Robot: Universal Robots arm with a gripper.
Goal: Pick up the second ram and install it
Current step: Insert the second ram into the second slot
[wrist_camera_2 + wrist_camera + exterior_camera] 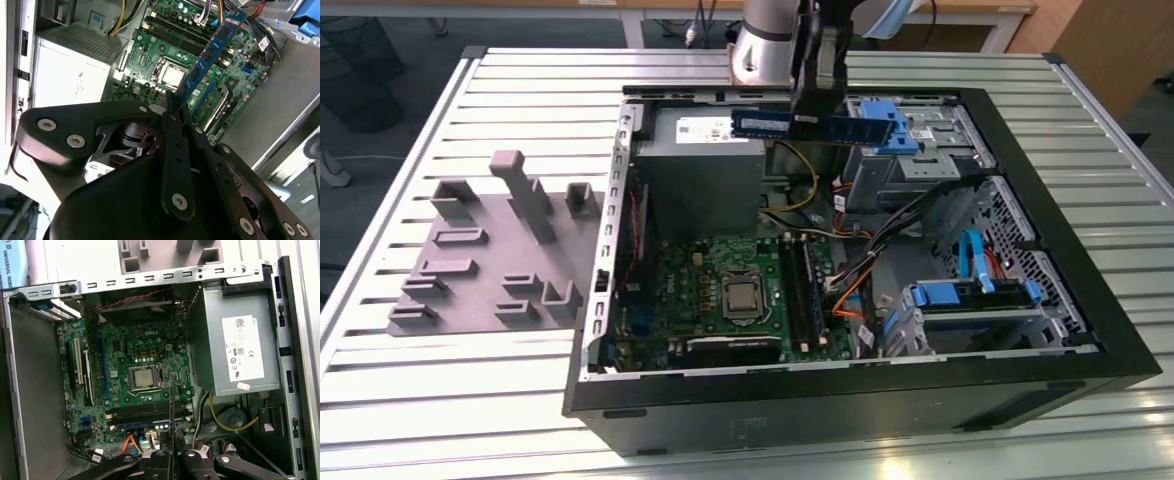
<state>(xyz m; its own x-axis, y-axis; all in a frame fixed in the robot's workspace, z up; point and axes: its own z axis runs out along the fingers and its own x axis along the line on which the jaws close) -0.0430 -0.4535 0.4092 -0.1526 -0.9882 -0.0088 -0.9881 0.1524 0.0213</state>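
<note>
One blue ram (761, 124) is clamped between the fingers of our gripper (811, 112), held level over the open case (854, 405). We see it at about twelve o'clock from the processor (744, 297) in the exterior view, well above the motherboard (145, 65) and not touching it.
</note>
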